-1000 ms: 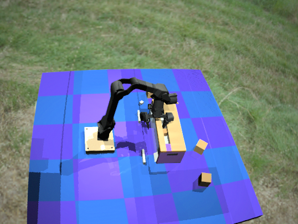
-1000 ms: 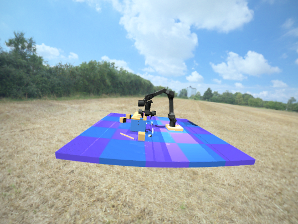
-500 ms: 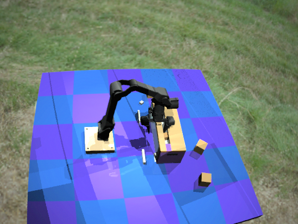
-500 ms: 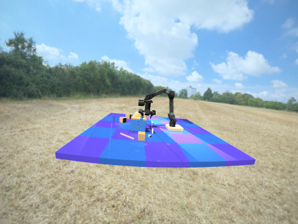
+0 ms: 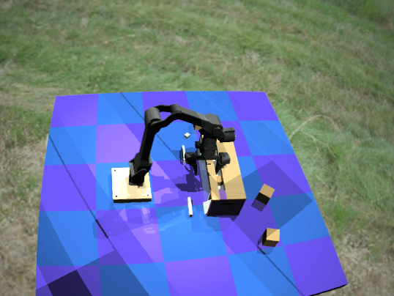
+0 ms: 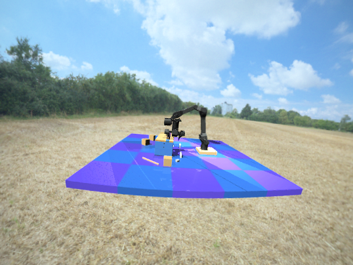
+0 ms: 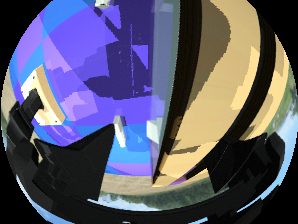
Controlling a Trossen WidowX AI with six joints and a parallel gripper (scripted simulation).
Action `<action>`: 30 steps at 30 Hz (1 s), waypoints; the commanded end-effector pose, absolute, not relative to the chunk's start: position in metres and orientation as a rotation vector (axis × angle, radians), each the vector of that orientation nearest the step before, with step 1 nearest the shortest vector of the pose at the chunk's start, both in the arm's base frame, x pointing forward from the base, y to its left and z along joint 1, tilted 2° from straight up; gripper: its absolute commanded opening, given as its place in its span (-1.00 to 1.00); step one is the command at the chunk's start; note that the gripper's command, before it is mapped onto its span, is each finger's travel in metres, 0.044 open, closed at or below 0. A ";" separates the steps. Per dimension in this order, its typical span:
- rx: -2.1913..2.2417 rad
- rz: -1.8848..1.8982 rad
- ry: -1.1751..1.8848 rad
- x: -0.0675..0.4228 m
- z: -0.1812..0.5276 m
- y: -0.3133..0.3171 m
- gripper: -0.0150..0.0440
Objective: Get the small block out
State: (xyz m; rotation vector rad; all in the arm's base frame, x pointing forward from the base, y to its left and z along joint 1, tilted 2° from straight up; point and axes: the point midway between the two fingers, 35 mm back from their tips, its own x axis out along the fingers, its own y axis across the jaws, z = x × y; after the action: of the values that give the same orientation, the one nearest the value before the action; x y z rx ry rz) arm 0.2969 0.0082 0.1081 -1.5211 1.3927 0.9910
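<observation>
The long tan box (image 5: 234, 176) (image 6: 163, 148) (image 7: 220, 76) lies on the checkered table (image 5: 205, 264) (image 6: 203, 183), with its clear front panel (image 7: 164, 90) facing the arm's base. A small tan block (image 5: 218, 179) seems to sit inside the box near its near end; it is too small to be sure of. My gripper (image 5: 206, 160) (image 6: 175, 132) (image 7: 154, 127) is open and empty. It hangs just above the box's far half, and its fingers stand on either side of the clear front's top edge.
A small white cube (image 5: 187, 135) lies to the left of the box, by its far end. White sticks lie beside the box (image 5: 183, 154) and near its front corner (image 5: 190, 206). Two tan cubes (image 5: 266, 193) (image 5: 272, 237) lie to the right. The arm's base plate (image 5: 121, 187) is at the left.
</observation>
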 end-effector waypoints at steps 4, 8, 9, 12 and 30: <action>-1.521 0.988 1.395 0.296 0.108 0.002 0.86; -1.522 0.988 1.396 0.297 0.109 -0.002 0.86; -1.522 0.988 1.396 0.297 0.109 -0.003 0.86; -1.522 0.987 1.396 0.297 0.109 -0.006 0.86; -1.523 0.986 1.397 0.297 0.109 -0.024 0.86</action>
State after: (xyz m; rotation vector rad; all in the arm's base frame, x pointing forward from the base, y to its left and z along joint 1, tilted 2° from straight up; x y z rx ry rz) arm 0.2975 -0.0197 0.1083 -1.5187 1.3981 0.9890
